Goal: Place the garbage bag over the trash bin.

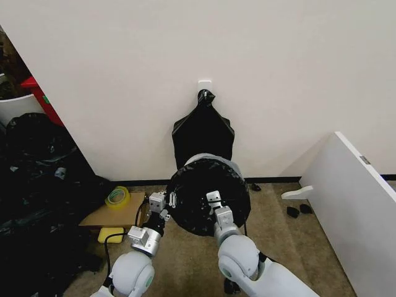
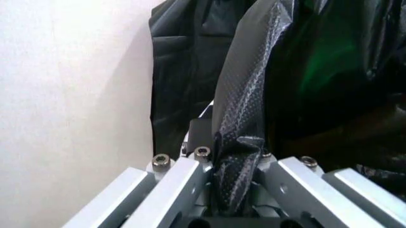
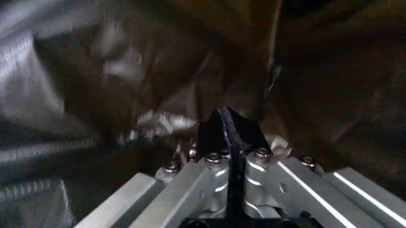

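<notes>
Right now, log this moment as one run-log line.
garbage bag: stretched across trash bin mouth | left gripper: shut on bag edge | right gripper: shut on bag, inside opening | bag bundle: hanging on hook

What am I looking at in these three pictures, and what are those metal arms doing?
This is a two-armed robot. The head view looks down from its head; the other two come from cameras on its wrists. In front of it, by the wall, stands a trash bin with a black garbage bag stretched across its mouth. The left gripper pinches the bag's edge, and its wrist view shows a strip of plastic clamped between the fingers. The right gripper is down in the bag with film in its fingers. More bags hang from a white hook.
</notes>
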You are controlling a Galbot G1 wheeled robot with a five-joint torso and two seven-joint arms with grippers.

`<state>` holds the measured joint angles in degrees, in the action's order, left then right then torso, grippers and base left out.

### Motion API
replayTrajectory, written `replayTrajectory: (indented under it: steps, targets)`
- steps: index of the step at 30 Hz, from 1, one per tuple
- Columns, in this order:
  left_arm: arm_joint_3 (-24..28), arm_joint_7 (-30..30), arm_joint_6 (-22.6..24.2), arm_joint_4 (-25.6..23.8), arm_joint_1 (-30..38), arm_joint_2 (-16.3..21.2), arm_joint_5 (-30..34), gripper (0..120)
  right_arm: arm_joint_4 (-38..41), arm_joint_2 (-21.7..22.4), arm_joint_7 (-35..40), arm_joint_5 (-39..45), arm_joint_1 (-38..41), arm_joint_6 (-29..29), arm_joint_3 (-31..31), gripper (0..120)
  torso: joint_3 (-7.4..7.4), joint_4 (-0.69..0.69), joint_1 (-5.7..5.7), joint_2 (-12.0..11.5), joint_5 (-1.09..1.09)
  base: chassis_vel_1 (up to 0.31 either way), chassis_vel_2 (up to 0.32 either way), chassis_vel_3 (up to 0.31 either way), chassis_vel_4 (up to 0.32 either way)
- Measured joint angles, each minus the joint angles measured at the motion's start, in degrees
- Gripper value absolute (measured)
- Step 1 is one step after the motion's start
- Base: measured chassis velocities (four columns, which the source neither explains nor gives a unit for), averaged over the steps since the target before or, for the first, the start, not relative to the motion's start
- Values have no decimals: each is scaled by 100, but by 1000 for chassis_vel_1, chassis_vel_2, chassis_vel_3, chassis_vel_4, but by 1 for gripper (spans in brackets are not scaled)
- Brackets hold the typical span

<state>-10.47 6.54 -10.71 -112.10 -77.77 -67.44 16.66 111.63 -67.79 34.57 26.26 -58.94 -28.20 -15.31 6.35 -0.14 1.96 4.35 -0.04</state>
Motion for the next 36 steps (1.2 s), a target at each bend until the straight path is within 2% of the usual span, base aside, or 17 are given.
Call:
replayTrajectory:
  steps: [3, 6, 16, 19, 20, 23, 24, 26, 28, 36]
  targets:
    - [14, -2, 9, -30, -18, 1, 0, 0, -149, -36, 205, -97, 60, -545, -58, 0, 0, -1, 0, 0, 0, 0, 0, 0, 0]
    - [19, -2, 18, -66, -41, 2, 0, 0, -364, -79, 278, -388, 144, -722, -74, 0, 0, 0, 0, 0, 1, 0, 0, 0, 0]
    - [23, -11, 49, -145, -117, 34, 0, 0, -833, -101, 204, -1554, 243, -582, 42, 0, 0, 0, 0, 0, 1, 0, 0, 0, 0]
    - [21, -4, 50, -120, -106, 25, -1, 0, -870, -103, 20, -2019, 178, -154, 89, 0, 0, 0, 0, 0, 1, 0, 0, 0, 0]
    - [21, -4, 50, -120, -106, 25, -1, 0, -870, -103, 20, -2019, 178, -154, 89, 0, 0, 0, 0, 0, 1, 0, 0, 0, 0]
    - [52, -7, 50, -85, -100, 10, -3, 0, -786, -121, -226, -1948, 121, 513, 59, 0, 0, -1, 0, 0, 0, 0, 0, 0, 0]
    - [52, -7, 50, -85, -100, 10, -3, 0, -786, -121, -226, -1948, 121, 513, 59, 0, 0, -1, 0, 0, 0, 0, 0, 0, 0]
    - [74, -7, 50, -74, -98, -3, -11, 0, -700, -158, -272, -1516, 110, 681, -12, 0, 0, 0, 0, 0, 0, 0, 0, 0, 0]
    - [86, -10, 50, -75, -101, -9, -21, 0, -662, -198, -165, -1118, 117, 508, -71, 0, 0, 0, 0, 0, 0, 0, 0, 0, 0]
    - [159, -18, 50, -172, -237, 7, -96, 0, -1071, -347, 164, -1042, 208, 5, -12, 0, 0, 1, 0, 0, 1, 0, 0, 0, 0]
